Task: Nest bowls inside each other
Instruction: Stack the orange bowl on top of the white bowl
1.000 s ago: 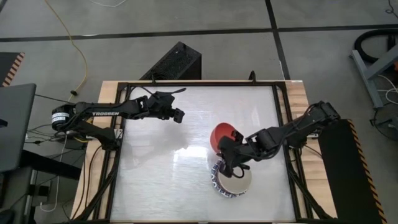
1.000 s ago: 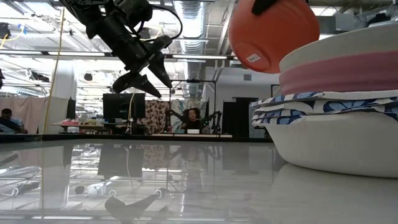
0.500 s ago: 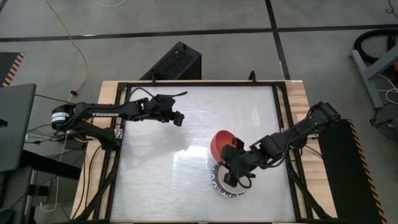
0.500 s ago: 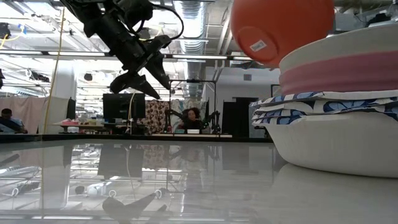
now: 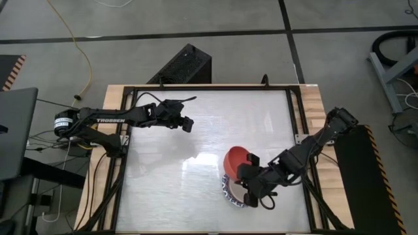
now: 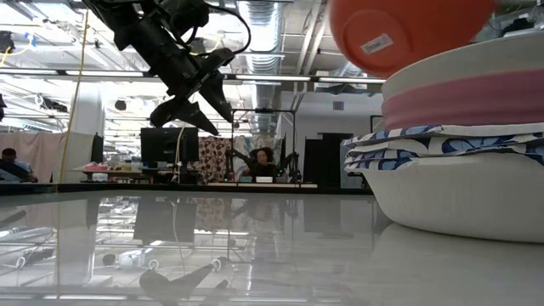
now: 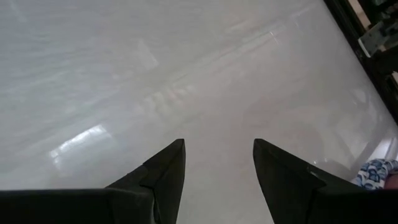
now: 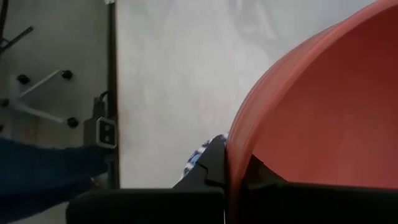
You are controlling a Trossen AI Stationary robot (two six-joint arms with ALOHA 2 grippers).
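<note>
A stack of nested bowls [image 6: 463, 153] stands on the table's near right: a white bowl at the bottom, blue-patterned rims above it, then a pink bowl and a cream one on top. In the high view the stack [image 5: 234, 194] shows partly under my right arm. The red bowl [image 5: 235, 158] [image 6: 408, 30] hangs tilted above the stack, with my right gripper [image 8: 235, 165] shut on it. My left gripper [image 5: 188, 124] [image 7: 217, 162] hangs open above the table's far left part with nothing between its fingers. My right gripper pinches the red bowl's rim [image 8: 235, 146], one finger [image 8: 214, 160] on the outside of the wall and the other inside the bowl. The fingers come slanting down from the table's right. The bowl is lifted clear and tilted, its underside toward the left.
A black metal frame [image 5: 297, 124] borders the glossy white table top [image 5: 170, 170], with free room across the left and middle. A black box [image 5: 185, 65] stands beyond the far edge. A person [image 6: 265, 160] sits far off in the room behind.
My right gripper has swung toward the table's near edge with the red bowl, which stays lifted and tilted and now hangs over the stack instead of beyond its far side. The stack and my left gripper have kept still.
</note>
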